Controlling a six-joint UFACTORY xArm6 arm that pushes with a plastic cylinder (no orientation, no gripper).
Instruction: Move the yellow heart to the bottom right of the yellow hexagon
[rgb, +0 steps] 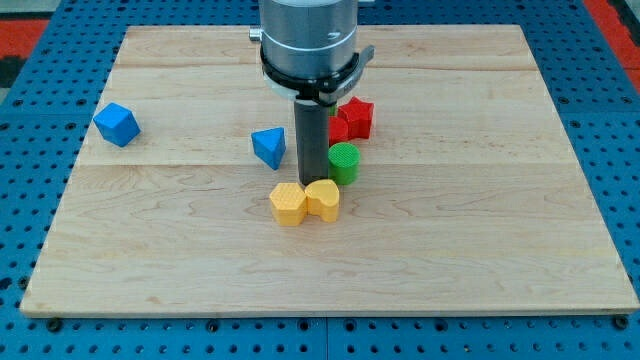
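Jaws: none showing on this arm; it is ending in a straight dark rod, so nothing is being held. My tip (312, 183) is resting at frame centre, touching the top edges of the yellow hexagon block (288, 205) and the yellow heart block (323, 199). These two are sitting side by side, touching, heart at the hexagon's right. Green cylinder block (344, 161) is standing just right of the rod, close above the heart. Red star-shaped block (353, 118) is lying above the cylinder. Blue triangular block (269, 147) is sitting left of the rod; blue cube-like block (117, 124) far upper left on the pale wooden board (480, 230)
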